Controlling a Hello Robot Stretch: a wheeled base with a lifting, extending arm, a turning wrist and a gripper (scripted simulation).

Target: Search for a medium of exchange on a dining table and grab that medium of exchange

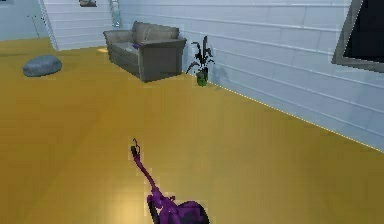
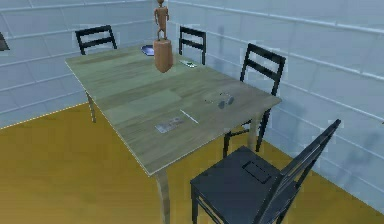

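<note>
Ahead, on the yellow floor, a flat grey round cushion [image 1: 42, 66] lies at the left. Next come a grey fabric sofa [image 1: 145, 48] and a small green potted plant [image 1: 202, 62], both against the white plank wall.

To the side stands a pale wooden plank dining table [image 2: 120, 90] ringed by black wooden chairs [image 2: 255, 185]. A brown carved statue [image 2: 162, 35] stands upright near its far edge. A small flat grey item [image 2: 170, 125] lies by the near edge, and a second grey item [image 2: 222, 99] lies toward the right edge. I cannot tell which is the medium of exchange, nor the gripper's state.
</note>
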